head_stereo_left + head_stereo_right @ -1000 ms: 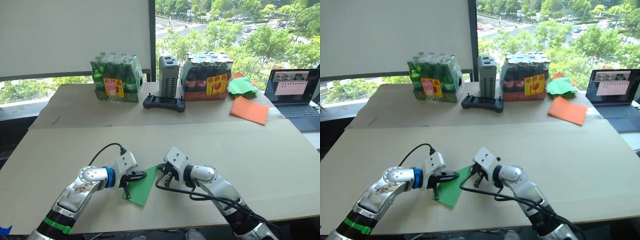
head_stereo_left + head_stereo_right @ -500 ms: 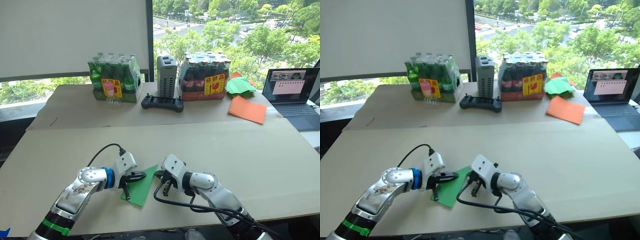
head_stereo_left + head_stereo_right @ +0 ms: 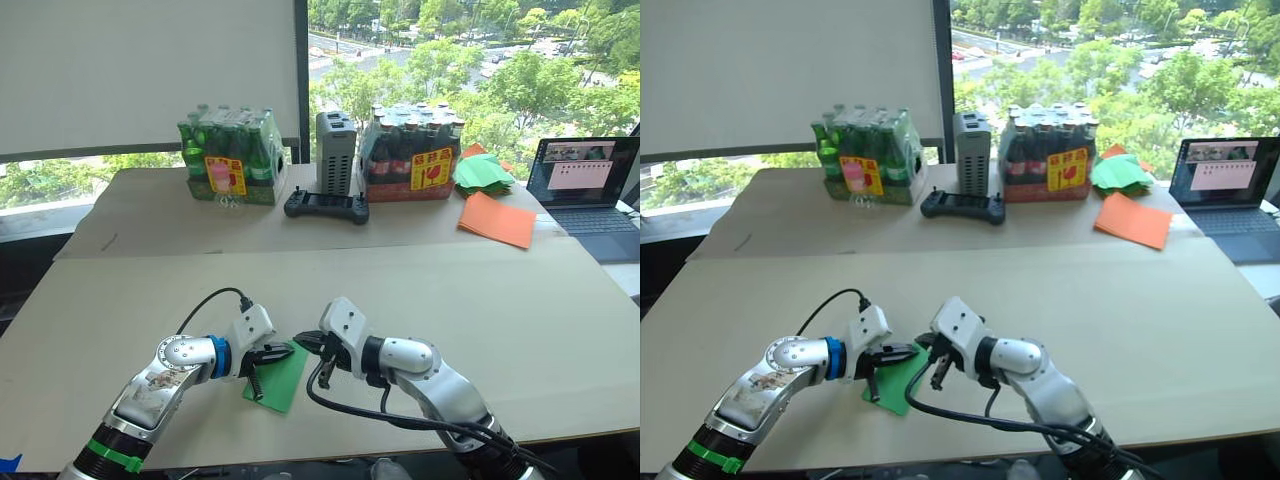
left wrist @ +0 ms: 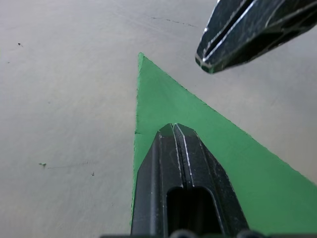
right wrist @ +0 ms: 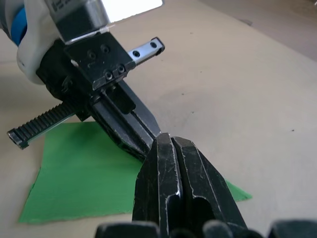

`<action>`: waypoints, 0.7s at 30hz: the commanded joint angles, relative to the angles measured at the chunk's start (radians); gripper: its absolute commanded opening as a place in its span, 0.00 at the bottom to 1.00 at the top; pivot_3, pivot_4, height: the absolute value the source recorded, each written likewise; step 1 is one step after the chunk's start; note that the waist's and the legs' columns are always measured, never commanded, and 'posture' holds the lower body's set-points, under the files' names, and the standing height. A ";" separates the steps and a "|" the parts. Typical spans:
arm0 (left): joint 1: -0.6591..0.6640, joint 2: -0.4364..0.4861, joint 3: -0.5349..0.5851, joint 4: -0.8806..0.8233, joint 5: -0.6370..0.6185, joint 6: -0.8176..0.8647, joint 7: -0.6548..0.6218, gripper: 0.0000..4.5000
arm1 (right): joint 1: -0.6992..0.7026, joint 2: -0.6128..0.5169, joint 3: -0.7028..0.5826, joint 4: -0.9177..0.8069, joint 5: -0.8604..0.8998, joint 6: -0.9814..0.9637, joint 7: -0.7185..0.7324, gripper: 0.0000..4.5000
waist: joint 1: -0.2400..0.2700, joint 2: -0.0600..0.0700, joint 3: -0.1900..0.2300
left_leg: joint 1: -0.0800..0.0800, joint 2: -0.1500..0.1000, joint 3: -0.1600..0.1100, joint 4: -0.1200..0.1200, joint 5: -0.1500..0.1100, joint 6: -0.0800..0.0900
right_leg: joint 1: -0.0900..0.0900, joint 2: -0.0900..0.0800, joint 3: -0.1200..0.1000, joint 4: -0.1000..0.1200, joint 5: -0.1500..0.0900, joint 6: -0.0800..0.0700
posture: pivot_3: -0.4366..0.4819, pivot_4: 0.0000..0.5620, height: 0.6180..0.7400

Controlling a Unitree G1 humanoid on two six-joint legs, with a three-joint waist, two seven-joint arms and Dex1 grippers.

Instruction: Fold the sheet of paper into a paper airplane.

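Note:
The sheet of paper [image 3: 276, 377] is a bright green pointed wedge lying flat on the tan table [image 3: 500, 300] near its front edge. My left gripper [image 3: 288, 350] is shut, and its closed fingers [image 4: 173, 148] rest on top of the paper behind its pointed corner. My right gripper [image 3: 301, 341] is also shut and hovers just beyond that corner, its tip almost meeting the left one. In the right wrist view the right fingers [image 5: 171, 168] point at the left gripper [image 5: 148, 136] with the paper [image 5: 84, 173] beneath.
At the back stand a pack of green bottles [image 3: 232, 157], a grey box [image 3: 337, 150], a black controller [image 3: 326, 205] and a pack of dark bottles [image 3: 417, 153]. A heap of green papers [image 3: 484, 171], orange sheets [image 3: 498, 220] and a laptop [image 3: 590, 185] lie at the back right.
My right gripper has swung left and now sits tip to tip with the left gripper over the paper's corner. The left gripper and the paper have stayed in place.

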 commanded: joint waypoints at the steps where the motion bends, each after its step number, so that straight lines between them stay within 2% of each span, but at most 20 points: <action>1: 0.009 0.007 -0.019 0.011 0.017 0.014 -0.006 0.01 | 0.011 -0.001 0.014 0.034 -0.020 -0.050 -0.010 0.00 | 0.000 0.000 0.000 | 0.000 0.000 0.000 0.000 0.000 0.000 | 0.000 0.000 0.000 0.000 0.000 0.000 | 0.48 0.27 0.64; 8: 0.013 0.018 -0.010 0.004 0.015 0.016 -0.008 0.01 | 0.063 -0.028 0.072 0.113 -0.073 -0.137 0.004 0.00 | 0.000 0.000 0.000 | 0.000 0.000 0.000 0.000 0.000 0.000 | 0.000 0.000 0.000 0.000 0.000 0.000 | 0.48 0.27 0.64; 21: 0.021 0.026 0.002 -0.002 0.017 0.019 0.001 0.01 | 0.112 -0.047 0.163 0.035 -0.071 -0.118 0.076 0.00 | -0.002 0.000 0.000 | 0.000 0.001 0.000 0.000 0.000 0.000 | 0.000 0.000 0.000 0.000 0.000 0.000 | 0.48 0.27 0.64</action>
